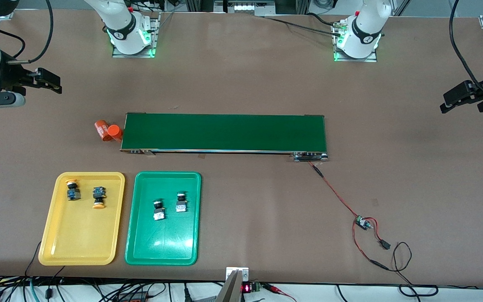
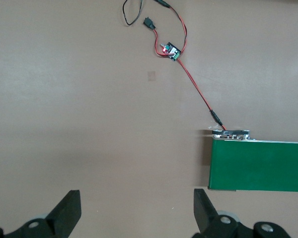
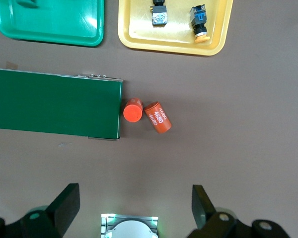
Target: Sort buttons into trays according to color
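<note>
**Buttons all sorted, claws stay back**

Buttons with yellow caps (image 1: 73,189) lie in the yellow tray (image 1: 57,235), lower left of the frame; green-capped ones (image 1: 158,209) in the green tray (image 1: 162,247). The left claw (image 1: 455,100) and right claw (image 1: 50,82) hang wide apart, holding nothing. A good finish means waiting clear.

Both arms wait drawn back, left gripper (image 1: 455,102) and right gripper (image 1: 48,79) spread wide, holding nothing

A long dark-green conveyor belt (image 1: 224,132) lay on the counter (image 1: 413,167), two orange cylinders (image 1: 108,131) beside its end, with a small wired circuit board (image 1: 362,222) nearby.
</note>
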